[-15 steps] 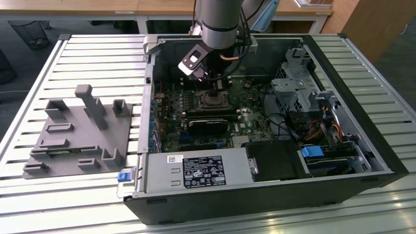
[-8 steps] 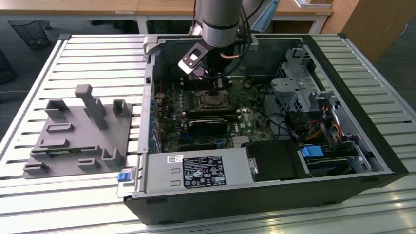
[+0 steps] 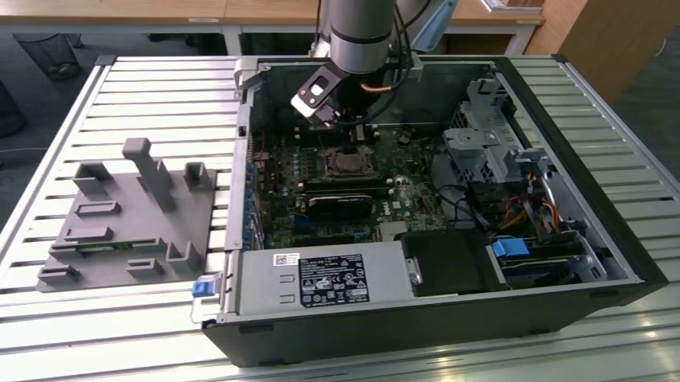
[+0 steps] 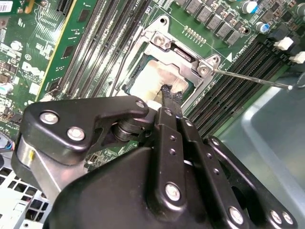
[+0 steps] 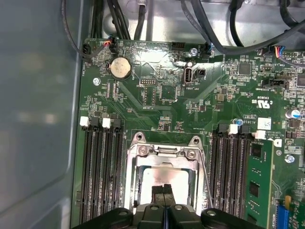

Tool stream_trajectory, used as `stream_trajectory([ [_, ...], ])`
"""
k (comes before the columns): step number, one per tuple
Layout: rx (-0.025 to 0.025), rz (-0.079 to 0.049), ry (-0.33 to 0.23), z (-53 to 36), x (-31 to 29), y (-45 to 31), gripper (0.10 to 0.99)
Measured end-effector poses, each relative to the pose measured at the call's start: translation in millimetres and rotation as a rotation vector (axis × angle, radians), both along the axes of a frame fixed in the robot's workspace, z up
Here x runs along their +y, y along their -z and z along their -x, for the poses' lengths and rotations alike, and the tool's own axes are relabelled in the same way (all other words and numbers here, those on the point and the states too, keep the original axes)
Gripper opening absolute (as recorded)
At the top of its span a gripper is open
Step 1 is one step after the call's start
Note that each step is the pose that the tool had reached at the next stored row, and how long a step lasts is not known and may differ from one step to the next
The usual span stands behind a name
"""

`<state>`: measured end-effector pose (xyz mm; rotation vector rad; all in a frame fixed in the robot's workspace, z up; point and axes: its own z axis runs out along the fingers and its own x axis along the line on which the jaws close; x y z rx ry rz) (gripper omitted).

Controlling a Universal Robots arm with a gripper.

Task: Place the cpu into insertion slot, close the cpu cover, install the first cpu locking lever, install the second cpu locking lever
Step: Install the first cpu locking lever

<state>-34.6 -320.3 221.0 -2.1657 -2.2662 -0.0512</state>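
Pointing my gripper [image 5: 163, 192], pressed together and empty, straight down at the cpu [image 5: 157, 174], I find it lying flat directly beneath the tips, framed by the window of the cpu cover [image 5: 135, 172].

Above the pincer [image 4: 170, 94], the arm [image 3: 359, 32] was a silver-grey tube. The pincer itself was matte black, its hinged links [image 4: 90, 119] dotted with round silver screws [image 4: 172, 192].

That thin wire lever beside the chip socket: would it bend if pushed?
Probably springy, not floppy: the lever is a thin metal rod holding a straight line. Smooth and shiny, so likely slippery. One end seems anchored at a corner of the cpu cover, so a push would likely swing it rather than slide it.
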Motion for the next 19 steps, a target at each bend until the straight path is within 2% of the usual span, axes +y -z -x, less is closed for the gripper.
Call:
stream_trajectory([
  [9,-0.0001,0.0,0.0,0.0,0.0,-13.6,0.122],
  [16,0.0,0.0,0.0,0.0,0.0,-31.9,0.122],
  [19,-0.0001,0.0,-0.009,0.0,0.0,-33.9,0.122],
])
